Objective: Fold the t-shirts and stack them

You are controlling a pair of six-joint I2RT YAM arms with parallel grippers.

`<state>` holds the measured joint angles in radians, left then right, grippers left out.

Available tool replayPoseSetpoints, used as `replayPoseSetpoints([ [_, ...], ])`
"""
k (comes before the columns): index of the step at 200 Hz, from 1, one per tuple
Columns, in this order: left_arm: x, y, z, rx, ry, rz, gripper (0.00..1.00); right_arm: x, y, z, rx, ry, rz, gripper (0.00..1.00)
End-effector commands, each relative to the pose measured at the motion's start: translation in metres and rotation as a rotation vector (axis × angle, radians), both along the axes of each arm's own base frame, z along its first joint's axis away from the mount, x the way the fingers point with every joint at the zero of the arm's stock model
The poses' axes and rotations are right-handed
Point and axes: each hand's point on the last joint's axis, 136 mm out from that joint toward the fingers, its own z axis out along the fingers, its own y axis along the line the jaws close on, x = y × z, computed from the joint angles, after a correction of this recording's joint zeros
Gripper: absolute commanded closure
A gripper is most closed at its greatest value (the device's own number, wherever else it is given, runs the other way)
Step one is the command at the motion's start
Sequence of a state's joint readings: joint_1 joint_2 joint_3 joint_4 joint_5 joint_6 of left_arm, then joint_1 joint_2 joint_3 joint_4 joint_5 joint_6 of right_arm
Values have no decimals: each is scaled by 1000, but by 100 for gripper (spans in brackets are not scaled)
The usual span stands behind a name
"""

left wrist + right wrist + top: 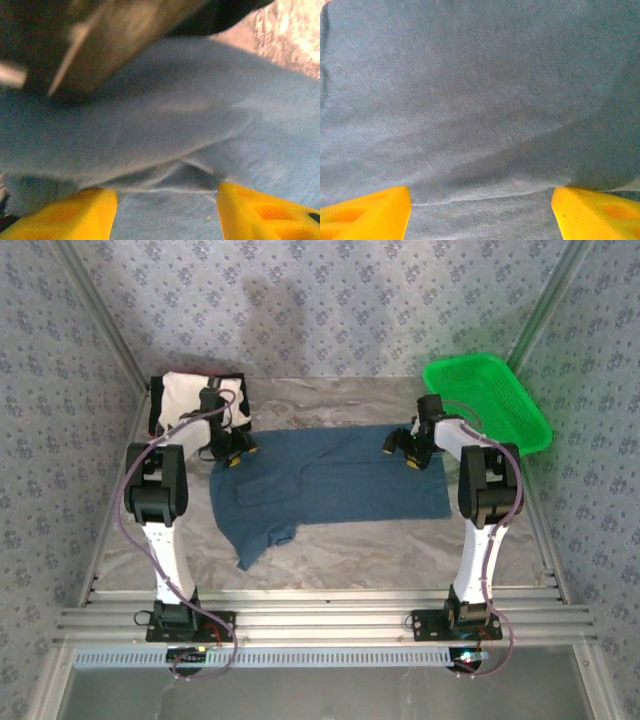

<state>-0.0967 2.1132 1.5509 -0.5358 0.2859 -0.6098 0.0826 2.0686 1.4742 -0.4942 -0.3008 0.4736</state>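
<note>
The dark teal-blue t-shirt lies spread flat across the middle of the table, one sleeve trailing toward the near left. My left gripper is over its far left corner. In the left wrist view its yellow fingertips stand apart with a raised fold of blue cloth between them. My right gripper is over the shirt's far right edge, open, with a hem line of the cloth running between its fingertips. The cream-white t-shirt lies folded at the back left corner.
A bright green plastic basket sits at the back right, partly over the table's edge. Patterned walls close in the back and sides. Bare marbled tabletop lies between the shirt and the arm bases.
</note>
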Motion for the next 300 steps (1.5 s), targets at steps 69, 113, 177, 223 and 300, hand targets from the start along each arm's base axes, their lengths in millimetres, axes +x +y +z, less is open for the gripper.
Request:
replayPoseSetpoints([
  [69,-62,0,209,-45,-378,-13,30,-92,-26,182,51,-272,76,17],
  [113,-182,0,181,-138,-225,62,28,-178,-73,150,111,-124,-103,16],
  [177,-302,-15,77,-160,64,59,31,-210,-78,71,174,25,-149,20],
  [223,-336,-28,25,-152,173,78,35,-213,-85,32,170,90,-159,24],
  [300,-311,-32,-2,-147,92,187,37,-193,-98,1,151,108,-184,29],
])
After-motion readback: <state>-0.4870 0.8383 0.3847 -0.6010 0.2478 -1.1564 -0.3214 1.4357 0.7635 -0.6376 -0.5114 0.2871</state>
